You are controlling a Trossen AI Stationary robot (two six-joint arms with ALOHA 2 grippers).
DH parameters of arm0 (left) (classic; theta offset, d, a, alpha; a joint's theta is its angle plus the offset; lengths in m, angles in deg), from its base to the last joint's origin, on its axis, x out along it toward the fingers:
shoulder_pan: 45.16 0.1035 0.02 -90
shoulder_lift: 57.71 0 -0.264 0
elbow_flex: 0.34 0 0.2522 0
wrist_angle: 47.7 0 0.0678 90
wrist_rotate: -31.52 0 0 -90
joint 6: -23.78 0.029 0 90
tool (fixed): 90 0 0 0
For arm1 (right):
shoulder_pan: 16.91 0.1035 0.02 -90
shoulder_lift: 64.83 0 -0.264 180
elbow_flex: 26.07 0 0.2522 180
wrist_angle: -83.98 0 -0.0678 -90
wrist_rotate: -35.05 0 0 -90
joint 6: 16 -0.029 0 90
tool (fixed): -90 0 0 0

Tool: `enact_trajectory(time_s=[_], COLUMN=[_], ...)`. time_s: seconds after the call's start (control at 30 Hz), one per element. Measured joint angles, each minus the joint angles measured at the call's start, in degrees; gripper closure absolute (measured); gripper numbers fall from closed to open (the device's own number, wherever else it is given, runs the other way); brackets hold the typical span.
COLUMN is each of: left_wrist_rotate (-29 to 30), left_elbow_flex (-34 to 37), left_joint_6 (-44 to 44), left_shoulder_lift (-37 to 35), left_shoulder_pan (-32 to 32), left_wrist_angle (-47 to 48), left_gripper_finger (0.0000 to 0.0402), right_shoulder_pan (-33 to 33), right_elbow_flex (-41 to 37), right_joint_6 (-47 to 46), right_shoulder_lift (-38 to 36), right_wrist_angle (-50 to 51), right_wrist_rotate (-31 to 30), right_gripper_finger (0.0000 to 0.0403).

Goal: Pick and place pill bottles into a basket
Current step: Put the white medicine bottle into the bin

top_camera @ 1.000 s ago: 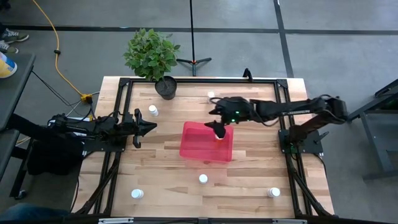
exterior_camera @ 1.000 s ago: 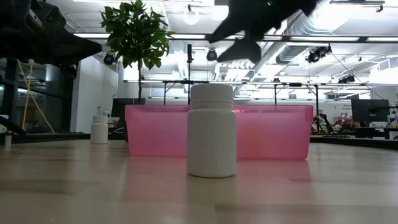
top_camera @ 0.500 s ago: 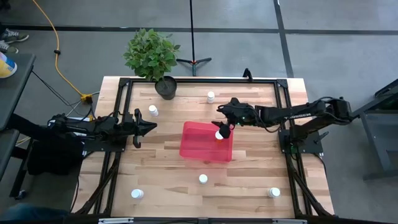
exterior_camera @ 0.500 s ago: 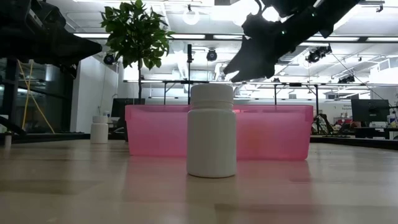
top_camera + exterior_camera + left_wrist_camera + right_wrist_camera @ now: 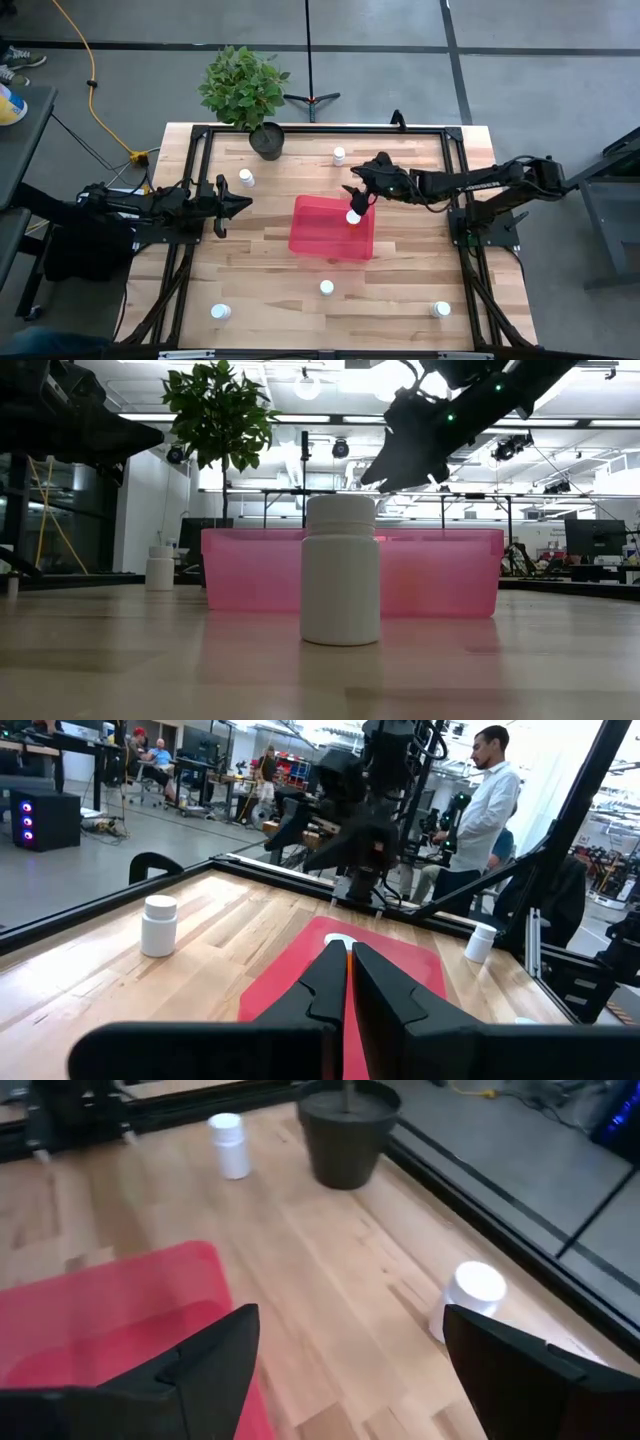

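The red-pink basket (image 5: 330,230) sits at the table's middle. One pill bottle (image 5: 353,216) is inside it at its far right corner, white cap showing. My right gripper (image 5: 358,196) is open and empty, above and just beyond that corner; it also shows in the low view (image 5: 400,455) and its own wrist view (image 5: 350,1320). My left gripper (image 5: 246,203) is shut and empty, left of the basket, pointing at it (image 5: 349,955). Other white-capped bottles stand on the table at the far middle (image 5: 339,155), the far left (image 5: 245,177) and the near middle (image 5: 326,287).
Two more bottles stand near the front edge, one at the left (image 5: 220,311) and one at the right (image 5: 440,309). A dark plant pot (image 5: 267,141) stands at the far edge. People stand in the room beyond the table (image 5: 485,810).
My right gripper has drawn back from over the basket's right end, going down and toward the table's far right. The bottle it hung over now sits uncovered in the basket's far right corner. My left arm has kept still.
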Motion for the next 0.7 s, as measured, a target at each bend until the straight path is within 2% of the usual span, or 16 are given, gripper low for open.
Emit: enact_trajectory(time_s=[0.23, 0.4, 0.7], left_wrist_rotate=[0.00, 0.00, 0.00], left_elbow_flex=[0.00, 0.01, 0.01], left_joint_6=[0.00, 0.01, 0.02], left_shoulder_lift=[0.00, 0.01, 0.00], left_shoulder_pan=[0.00, 0.00, 0.00], left_wrist_angle=[0.00, 0.00, 0.00], left_gripper_finger=[0.0344, 0.0344, 0.0344], right_shoulder_pan=[-2.28, -2.43, -2.42], right_elbow_flex=[0.00, 0.02, 0.02], right_joint_6=[-8.25, -11.82, -12.49], right_shoulder_lift=[0.00, 0.00, 0.00], right_wrist_angle=[1.79, 9.39, 11.77], right_wrist_rotate=[-1.17, -5.27, -3.12], right_gripper_finger=[0.0096, 0.0096, 0.0096])
